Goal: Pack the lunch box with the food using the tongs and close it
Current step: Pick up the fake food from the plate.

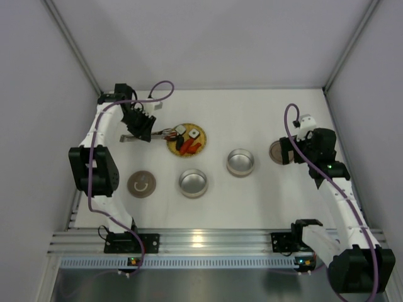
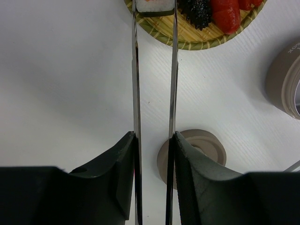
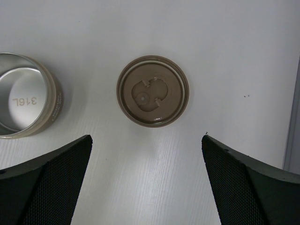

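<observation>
Left gripper (image 2: 154, 137) squeezes the tongs (image 2: 135, 75) by their two arms, so the blades run toward three o'clock and bracket a white sushi roll (image 2: 153, 5) on the woven plate (image 2: 197, 41), ready to pinch. An open lunch box tin (image 1: 192, 183) sits at six o'clock of the plate. Right gripper (image 3: 146, 138) hangs wide apart above a lid (image 3: 153, 91), likely for closing.

White arms (image 1: 343, 211) with black joints (image 1: 94, 168), black tools (image 2: 153, 136) (image 3: 146, 136), purple cables (image 1: 165, 82).
</observation>
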